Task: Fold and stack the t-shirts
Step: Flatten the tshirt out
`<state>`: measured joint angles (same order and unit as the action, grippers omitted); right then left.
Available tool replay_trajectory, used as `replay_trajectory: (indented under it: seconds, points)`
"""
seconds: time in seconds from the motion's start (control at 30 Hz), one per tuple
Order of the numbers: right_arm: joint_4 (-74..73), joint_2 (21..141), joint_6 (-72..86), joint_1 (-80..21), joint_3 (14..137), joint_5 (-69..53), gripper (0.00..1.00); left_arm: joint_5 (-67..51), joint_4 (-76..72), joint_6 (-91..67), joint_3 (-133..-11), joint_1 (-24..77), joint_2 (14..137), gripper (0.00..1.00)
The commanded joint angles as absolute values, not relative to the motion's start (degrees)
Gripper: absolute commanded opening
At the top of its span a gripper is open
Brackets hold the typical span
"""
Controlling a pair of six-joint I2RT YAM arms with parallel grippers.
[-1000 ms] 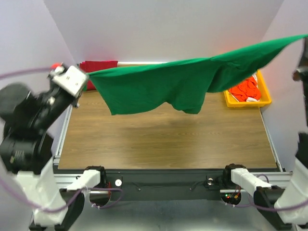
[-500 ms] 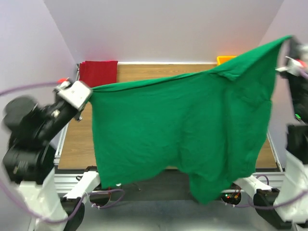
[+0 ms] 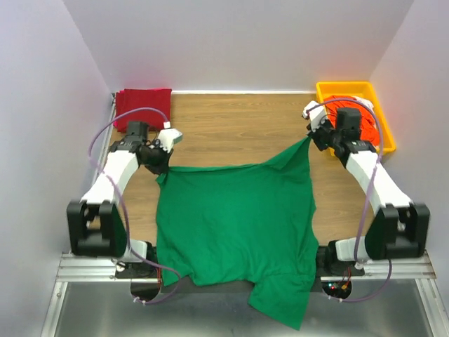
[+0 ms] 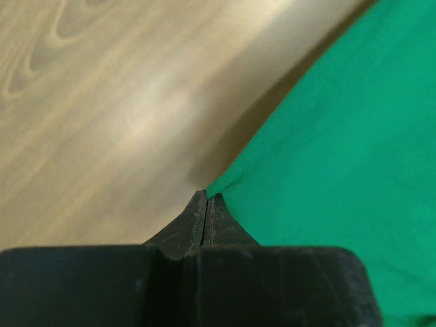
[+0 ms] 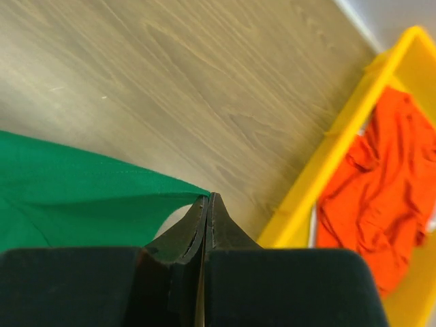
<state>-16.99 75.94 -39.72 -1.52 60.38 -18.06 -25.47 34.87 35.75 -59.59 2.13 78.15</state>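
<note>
The bright green t-shirt (image 3: 235,225) lies spread flat over the table's near half, its lower part hanging over the front edge. My left gripper (image 3: 160,168) is shut on its far left corner (image 4: 225,182), low at the table. My right gripper (image 3: 309,137) is shut on its far right corner (image 5: 184,189), which is pulled up into a point. A dark red t-shirt (image 3: 143,107) lies folded at the far left corner of the table. An orange-red t-shirt (image 3: 372,130) lies crumpled in the yellow tray (image 3: 344,87), and shows in the right wrist view (image 5: 381,197) too.
The yellow tray stands at the far right of the table, its wall (image 5: 340,136) close beside my right gripper. Bare wood table (image 3: 238,126) runs between the two arms on the far side. Grey walls close in on three sides.
Both arms have swung down from high up and spread the green t-shirt, which hung in the air, flat onto the table. Both grippers still hold its corners.
</note>
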Motion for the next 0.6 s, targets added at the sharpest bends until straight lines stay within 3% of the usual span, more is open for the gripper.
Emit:
replay_trajectory:
  seconds: [0.0, 0.2, 0.47, 0.57]
  points:
    - [-1.68, 86.28, -37.18, -1.14, 64.68, -18.28, 0.01, -24.43, 21.01, 35.24, -64.76, 1.85, 91.2, 0.0]
    - [-0.53, 102.45, -34.81, -1.06, 74.42, -15.65, 0.0, -24.09, 21.97, 36.3, -79.35, 1.76, 108.69, 0.0]
    - [-0.61, 113.9, -33.58, -1.06, 86.11, -13.45, 0.0, -22.41, 26.09, 37.96, -95.07, 0.62, 120.75, 0.0]
    - [-0.53, 116.8, -33.57, -1.14, 89.98, -12.92, 0.0, -22.68, 27.51, 38.58, -97.46, 0.44, 122.96, 0.06]
